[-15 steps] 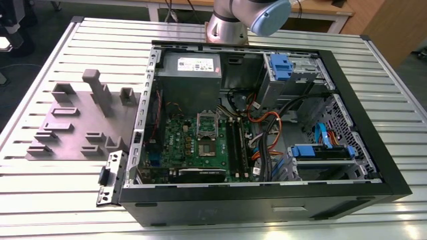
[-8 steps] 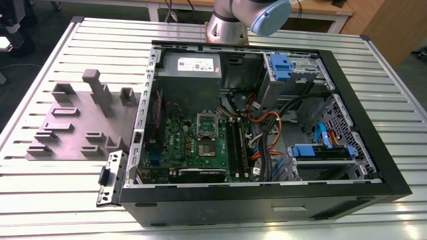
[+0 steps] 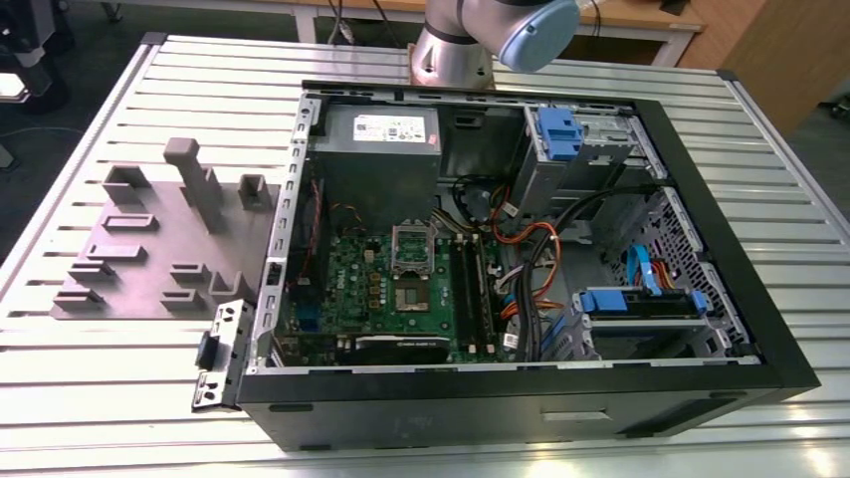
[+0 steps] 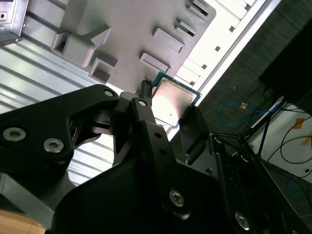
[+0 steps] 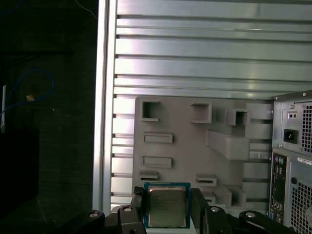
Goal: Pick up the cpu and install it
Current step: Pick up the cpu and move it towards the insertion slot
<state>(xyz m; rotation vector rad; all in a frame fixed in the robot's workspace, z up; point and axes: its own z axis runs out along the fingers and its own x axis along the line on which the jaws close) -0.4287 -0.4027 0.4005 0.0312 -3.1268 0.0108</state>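
Observation:
The cpu (image 5: 166, 207) is a small square chip with a dull silver top and a green rim, and my gripper (image 5: 167, 210) is shut on it by two opposite edges. In the second wrist view the cpu (image 4: 171, 99) sits between the black fingers (image 4: 144, 105) of the gripper (image 4: 169, 108). Both wrist views show it held in the air well above the grey pocketed tray (image 5: 185, 141) (image 4: 122, 29). In the exterior view the green motherboard (image 3: 385, 284) lies inside the open computer case (image 3: 531, 383), with its metal socket frame (image 3: 412, 244) near the board's middle.
The grey tray (image 3: 146, 249) lies on the slatted metal table (image 3: 106, 378) at the exterior view's left, beside the case. Cables, drive bays with blue tabs (image 3: 638, 299) and a power supply (image 3: 378, 129) crowd the case. The arm's base (image 3: 452, 50) stands behind it.

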